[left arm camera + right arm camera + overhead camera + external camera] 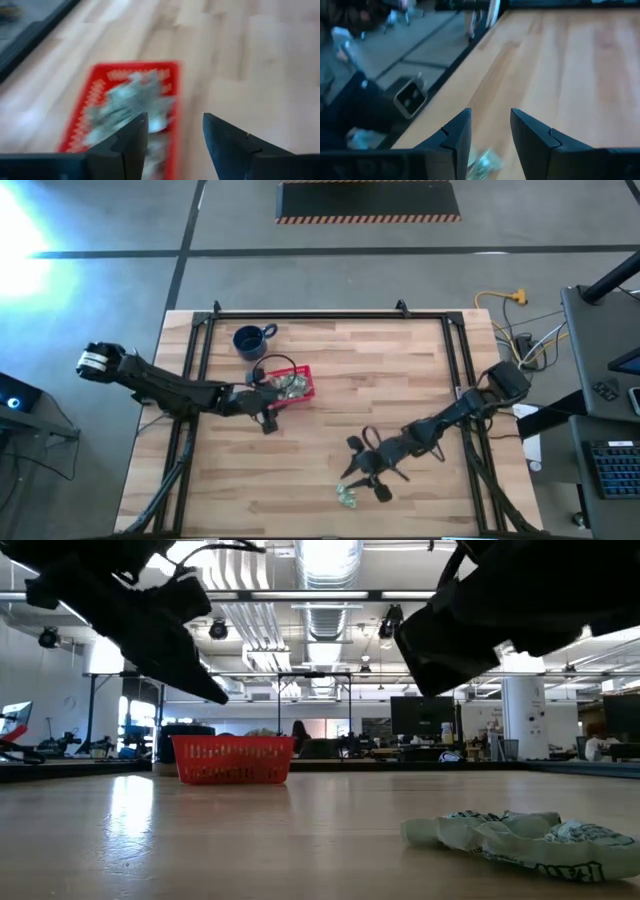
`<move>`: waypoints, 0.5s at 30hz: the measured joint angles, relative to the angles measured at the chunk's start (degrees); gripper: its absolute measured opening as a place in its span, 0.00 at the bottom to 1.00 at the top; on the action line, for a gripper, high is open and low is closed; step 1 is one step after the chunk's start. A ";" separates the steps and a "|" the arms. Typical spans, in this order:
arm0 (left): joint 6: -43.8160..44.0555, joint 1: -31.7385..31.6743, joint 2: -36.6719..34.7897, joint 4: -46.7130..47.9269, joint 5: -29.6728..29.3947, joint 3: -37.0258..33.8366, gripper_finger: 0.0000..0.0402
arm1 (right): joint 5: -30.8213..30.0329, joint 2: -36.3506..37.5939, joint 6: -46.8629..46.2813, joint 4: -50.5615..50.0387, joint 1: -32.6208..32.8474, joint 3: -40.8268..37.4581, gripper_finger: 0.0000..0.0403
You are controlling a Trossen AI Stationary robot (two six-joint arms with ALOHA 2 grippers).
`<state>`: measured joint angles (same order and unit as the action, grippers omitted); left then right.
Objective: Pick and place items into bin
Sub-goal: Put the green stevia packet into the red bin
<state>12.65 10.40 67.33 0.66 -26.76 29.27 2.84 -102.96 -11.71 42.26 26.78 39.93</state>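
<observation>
The red latticed basket [291, 387] stands left of the table's middle and holds several pale green-and-white wrapped pieces [131, 102]. It also shows in the low view [233, 760]. A small clump of wrapped pieces [347, 496] lies on the wood near the near edge, crinkled and flat on the table [530, 836]. My left gripper [266, 412] hovers open at the basket's near-left corner with nothing between its fingers [175, 135]. My right gripper [362, 477] is open just above and beside the loose clump. One piece [485, 162] shows below the gap between its fingers [490, 132].
A dark blue mug [251, 341] stands beyond the basket, near the far-left corner. A black frame [330, 314] runs along the far and side edges of the table. Bare wood lies between the basket and the loose pieces.
</observation>
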 joint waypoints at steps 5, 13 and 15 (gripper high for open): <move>2.03 5.40 -0.09 -0.84 0.73 0.70 0.44 | -3.91 -1.27 -0.66 -10.74 3.82 4.88 0.32; 2.57 14.71 0.00 -6.95 -4.41 0.72 0.44 | -15.04 -2.18 -1.88 -20.94 7.22 9.06 0.29; 2.55 16.81 0.00 -8.50 -6.08 0.73 0.44 | -15.05 -2.88 -2.90 -20.95 7.24 9.33 0.28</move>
<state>15.20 27.21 67.33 -7.84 -32.85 30.00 -12.20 -105.85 -14.61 21.31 34.02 49.25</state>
